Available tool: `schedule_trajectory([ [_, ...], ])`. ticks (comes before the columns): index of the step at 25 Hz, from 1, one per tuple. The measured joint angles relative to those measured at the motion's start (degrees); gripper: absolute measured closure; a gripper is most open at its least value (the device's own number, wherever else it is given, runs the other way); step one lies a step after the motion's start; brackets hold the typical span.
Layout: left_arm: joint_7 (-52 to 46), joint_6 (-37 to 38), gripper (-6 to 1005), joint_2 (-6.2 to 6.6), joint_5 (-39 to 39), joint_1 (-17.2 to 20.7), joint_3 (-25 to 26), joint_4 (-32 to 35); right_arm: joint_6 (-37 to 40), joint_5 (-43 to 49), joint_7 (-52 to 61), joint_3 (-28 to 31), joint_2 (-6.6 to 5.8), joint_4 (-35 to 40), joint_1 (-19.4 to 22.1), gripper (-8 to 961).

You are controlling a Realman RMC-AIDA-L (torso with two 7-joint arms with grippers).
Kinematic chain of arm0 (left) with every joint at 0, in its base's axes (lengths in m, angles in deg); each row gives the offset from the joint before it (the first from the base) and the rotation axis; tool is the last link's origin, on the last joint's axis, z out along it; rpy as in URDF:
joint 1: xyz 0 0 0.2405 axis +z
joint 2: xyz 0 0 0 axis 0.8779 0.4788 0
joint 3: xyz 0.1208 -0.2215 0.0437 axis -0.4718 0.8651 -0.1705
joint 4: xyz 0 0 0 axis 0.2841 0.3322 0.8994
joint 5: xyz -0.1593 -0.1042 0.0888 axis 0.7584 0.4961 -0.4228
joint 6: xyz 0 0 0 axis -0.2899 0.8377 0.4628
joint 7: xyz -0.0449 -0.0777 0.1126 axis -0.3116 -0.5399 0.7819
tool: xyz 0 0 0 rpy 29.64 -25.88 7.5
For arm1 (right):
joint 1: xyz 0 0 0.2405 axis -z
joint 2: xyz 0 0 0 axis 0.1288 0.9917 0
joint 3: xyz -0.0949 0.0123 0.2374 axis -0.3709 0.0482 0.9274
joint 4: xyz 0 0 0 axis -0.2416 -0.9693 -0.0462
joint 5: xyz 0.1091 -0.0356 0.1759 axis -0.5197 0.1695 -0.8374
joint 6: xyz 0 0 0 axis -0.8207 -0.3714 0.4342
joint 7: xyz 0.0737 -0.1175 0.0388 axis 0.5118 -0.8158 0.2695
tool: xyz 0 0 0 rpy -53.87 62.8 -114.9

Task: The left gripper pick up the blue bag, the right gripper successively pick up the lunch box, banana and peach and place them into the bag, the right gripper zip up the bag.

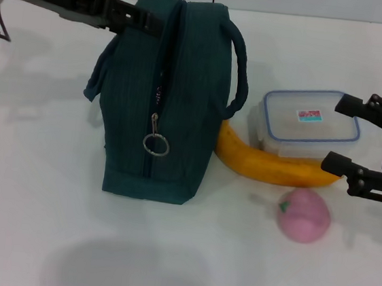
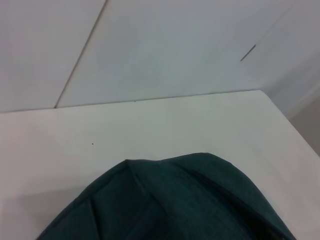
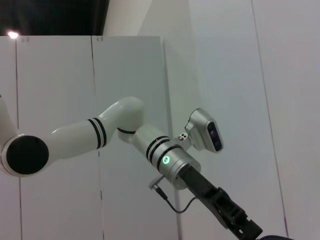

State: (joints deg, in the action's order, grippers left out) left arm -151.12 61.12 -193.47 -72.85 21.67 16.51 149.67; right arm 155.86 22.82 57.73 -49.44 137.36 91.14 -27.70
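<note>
Blue bag (image 1: 165, 99) is gripped at its top by left gripper (image 1: 132, 17). Right gripper (image 1: 347, 135) is spread wide beside lunch box (image 1: 309, 123); banana (image 1: 270, 166) could be nudged

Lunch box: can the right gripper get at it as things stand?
Probably yes. The right gripper is open at the lunch box, level with its right end, nothing between them. The banana lies against the box's near side and the peach nearer still, both clear of that end.
</note>
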Motion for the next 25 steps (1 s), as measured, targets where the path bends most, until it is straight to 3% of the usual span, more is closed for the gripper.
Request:
schedule_trajectory([
  [8,-1.09,-0.01,150,0.21,-2.71,-1.18,-0.04,-0.88,0.15,-0.01,-0.65,-0.16,0.06,-1.02,0.03,95],
  [13,-1.53,0.03,153,1.10,-4.26,-2.82,-0.22,-4.04,0.31,-0.03,-0.83,-0.20,0.09,-1.81,0.17,95],
  [18,-1.28,0.04,386,1.48,-4.64,-3.44,-0.26,-4.57,0.33,-0.04,-1.00,-0.13,0.09,-2.36,0.48,95],
  [25,-1.19,0.04,631,1.64,-4.69,-3.79,-0.26,-4.89,0.83,-0.12,-1.51,0.03,0.08,-2.95,0.90,95],
])
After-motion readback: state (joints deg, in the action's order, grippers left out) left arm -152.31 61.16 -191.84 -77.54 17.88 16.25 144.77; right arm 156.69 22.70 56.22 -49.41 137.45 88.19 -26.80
